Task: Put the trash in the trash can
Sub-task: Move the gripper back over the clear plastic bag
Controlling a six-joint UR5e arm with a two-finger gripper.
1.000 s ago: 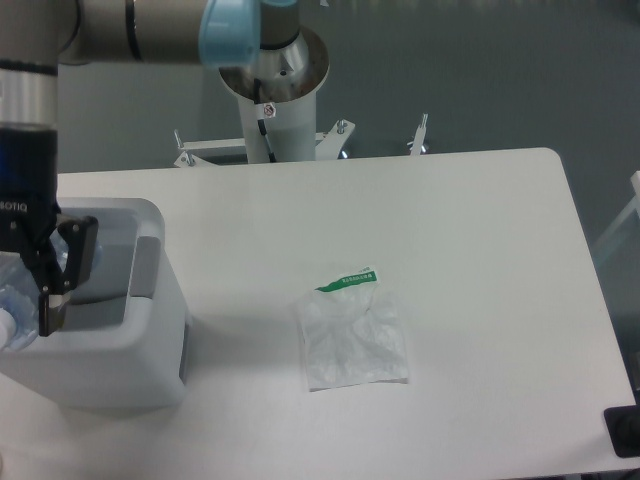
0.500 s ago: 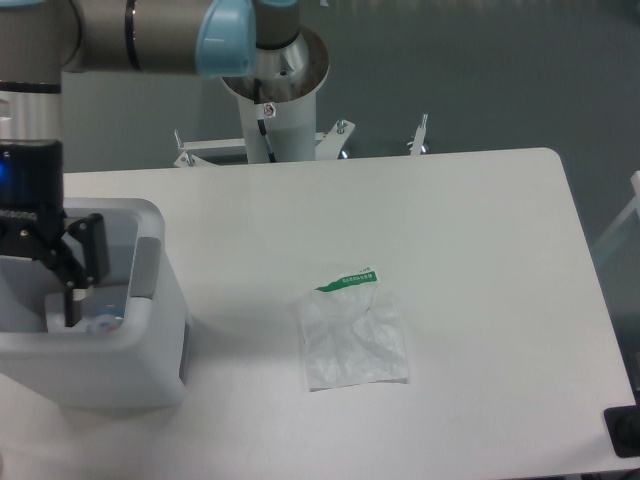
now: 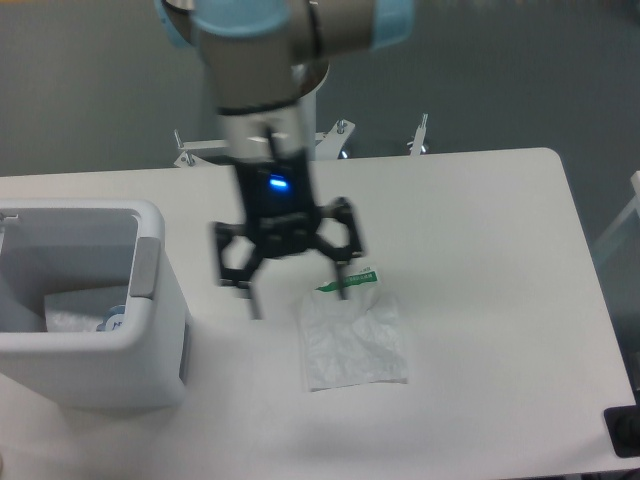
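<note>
The arm has swung from the large boxy white plastic trash can (image 3: 90, 345) at 9 o'clock toward the middle of the white counter (image 3: 480, 260), and the slim clear bluish plastic bottle (image 3: 112, 320) now lies inside the can against its right wall, only partly visible. The black 2-finger pincer (image 3: 296, 290) is blurred with motion, spread wide and empty, above the counter.

The remaining piece of trash, the flat clear plastic bag with a green top strip (image 3: 354, 340), lies on the counter at about 5 o'clock from the pincer and close to it. The right fingertip appears over the bag's green strip at its 12 o'clock edge; the left fingertip hangs beyond the bag's left edge. Neither tip touches the counter.

The bag's long axis runs roughly 12 to 6 o'clock, so the spread fingers lie across its width. The next move likely calls for a short shift toward 5 o'clock to centre over the bag, then a descent low enough to pinch the thin film.
</note>
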